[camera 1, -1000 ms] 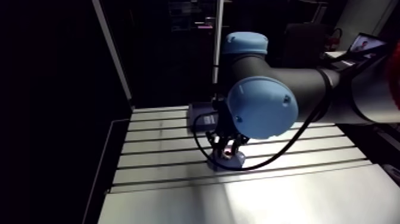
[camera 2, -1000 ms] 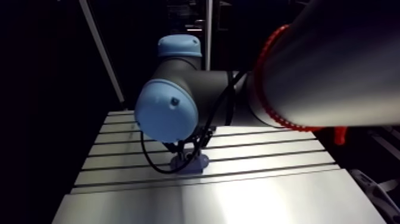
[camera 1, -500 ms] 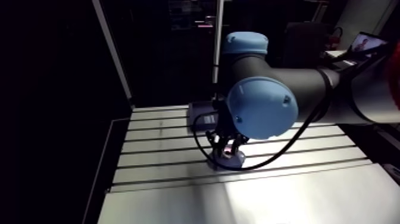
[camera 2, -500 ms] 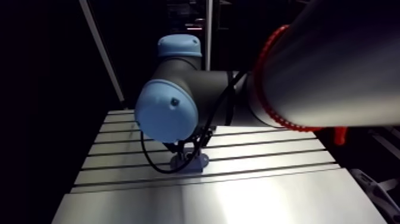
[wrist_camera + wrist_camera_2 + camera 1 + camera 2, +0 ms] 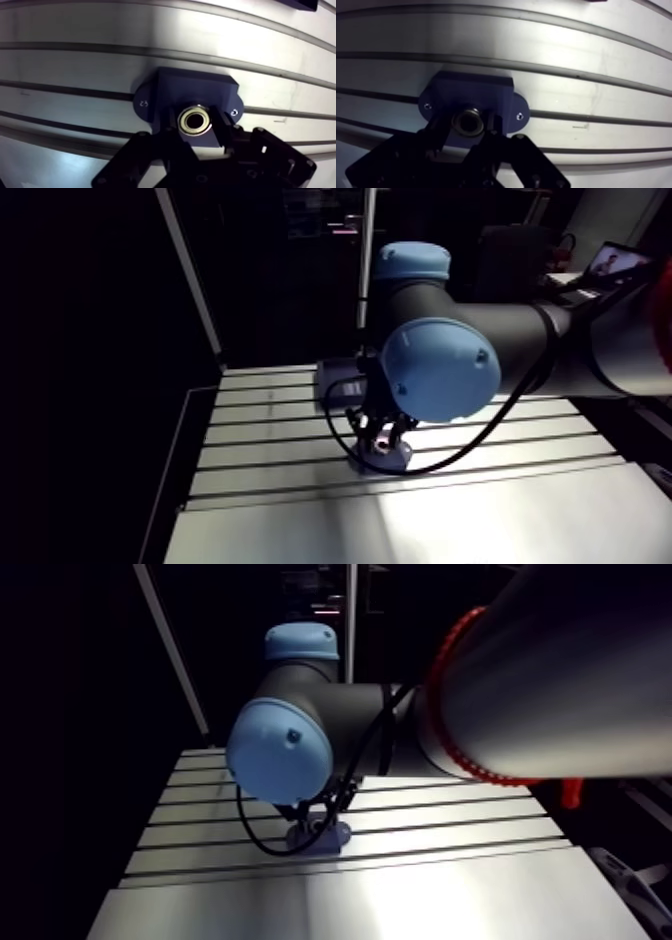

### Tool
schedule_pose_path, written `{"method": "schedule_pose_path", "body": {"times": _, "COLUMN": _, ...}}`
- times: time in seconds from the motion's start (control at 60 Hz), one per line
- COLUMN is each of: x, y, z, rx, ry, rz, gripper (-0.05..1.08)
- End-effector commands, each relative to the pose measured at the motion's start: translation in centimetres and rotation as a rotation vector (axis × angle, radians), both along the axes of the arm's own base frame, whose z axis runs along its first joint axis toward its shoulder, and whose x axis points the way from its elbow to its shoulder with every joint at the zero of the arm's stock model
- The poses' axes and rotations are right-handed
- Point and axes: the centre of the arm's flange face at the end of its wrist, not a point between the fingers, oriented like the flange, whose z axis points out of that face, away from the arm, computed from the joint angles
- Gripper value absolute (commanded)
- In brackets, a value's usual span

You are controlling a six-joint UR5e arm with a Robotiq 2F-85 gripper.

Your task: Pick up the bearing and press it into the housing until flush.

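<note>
Slotted aluminium table carries the blue housing; your gripper stands over it, fingers pinching the bearing by its outer ring at the bore. Expect hard, slick, light steel: grip the rim squarely and press straight, or it cocks.

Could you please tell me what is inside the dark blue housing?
A silver ring-shaped metal bearing sits in the bore of the dark blue flanged housing, gripped between the jaws. The bore beneath it is covered.
</note>
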Motion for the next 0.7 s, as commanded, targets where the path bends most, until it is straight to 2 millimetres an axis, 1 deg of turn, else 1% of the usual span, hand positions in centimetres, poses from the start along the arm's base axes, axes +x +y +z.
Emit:
{"method": "schedule_pose_path", "body": {"times": 0.017, "x": 0.0, "y": -0.1, "z": 0.2, "rx": -0.001, "ry": 0.004, "rz": 0.001, "gripper": 0.0}}
{"method": "schedule_pose_path", "body": {"times": 0.133, "x": -0.1, "y": 0.0, "z": 0.4, "rx": 0.0, "ry": 0.009, "rz": -0.002, "gripper": 0.0}}
{"method": "schedule_pose_path", "body": {"times": 0.3, "x": -0.5, "y": 0.1, "z": 1.4, "rx": -0.002, "ry": 0.028, "rz": -0.006, "gripper": 0.0}}
{"method": "schedule_pose_path", "body": {"times": 0.467, "x": -0.8, "y": 0.0, "z": 3.6, "rx": 0.0, "ry": 0.022, "rz": -0.022, "gripper": 0.0}}
{"method": "schedule_pose_path", "body": {"times": 0.567, "x": -0.9, "y": 0.0, "z": 4.4, "rx": 0.0, "ry": 0.021, "rz": -0.03, "gripper": 0.0}}
{"method": "schedule_pose_path", "body": {"times": 0.7, "x": -0.9, "y": 0.1, "z": 5.1, "rx": 0.002, "ry": 0.018, "rz": -0.048, "gripper": 0.01}}
